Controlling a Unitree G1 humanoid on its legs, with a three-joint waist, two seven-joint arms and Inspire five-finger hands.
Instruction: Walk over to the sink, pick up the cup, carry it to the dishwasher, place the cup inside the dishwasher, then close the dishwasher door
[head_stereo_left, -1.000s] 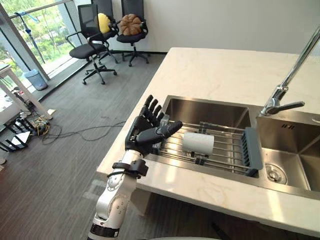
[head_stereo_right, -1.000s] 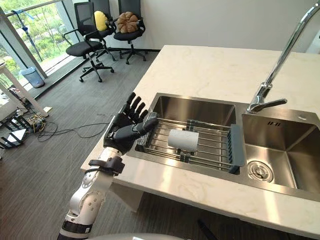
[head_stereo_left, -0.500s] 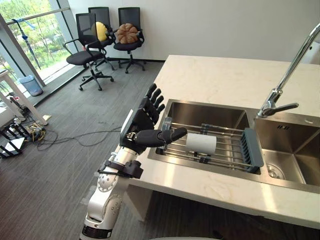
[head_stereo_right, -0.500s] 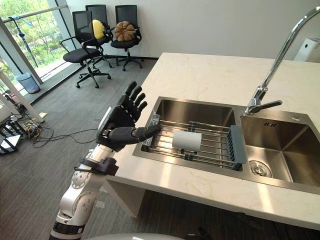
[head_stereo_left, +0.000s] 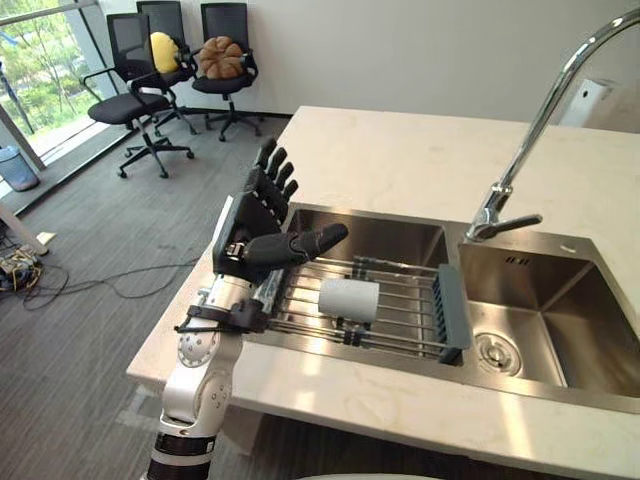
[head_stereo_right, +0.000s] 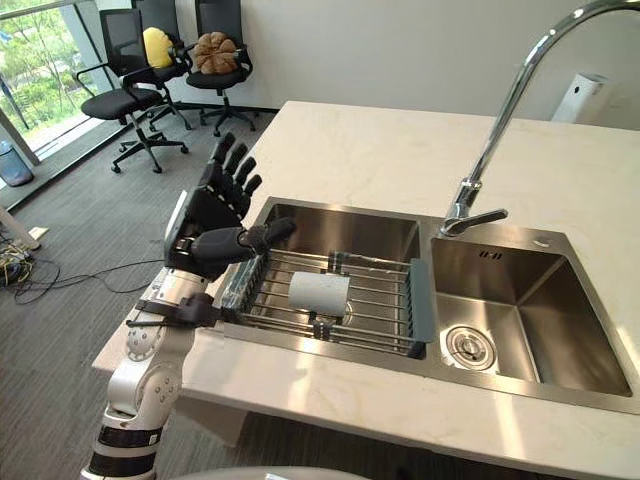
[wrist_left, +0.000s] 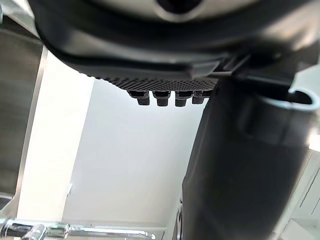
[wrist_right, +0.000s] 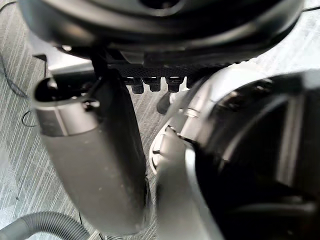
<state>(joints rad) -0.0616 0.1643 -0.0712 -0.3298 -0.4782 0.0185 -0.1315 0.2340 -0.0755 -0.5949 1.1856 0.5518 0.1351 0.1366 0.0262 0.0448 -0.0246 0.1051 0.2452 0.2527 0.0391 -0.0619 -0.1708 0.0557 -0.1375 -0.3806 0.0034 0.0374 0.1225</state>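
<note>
Cup (head_stereo_left: 348, 299): on its side on the rack (head_stereo_left: 405, 308) across the sink (head_stereo_left: 385, 228).
Left hand (head_stereo_left: 258, 218): fingers straight, spread, holding nothing; near the cup, apart from it.
Right hand (wrist_right: 160, 45): seemingly relaxed, empty.

the left hand (head_stereo_left: 258, 218) hides one end of the rack (head_stereo_left: 400, 300); the faucet (head_stereo_left: 522, 140) runs out of view.
</note>
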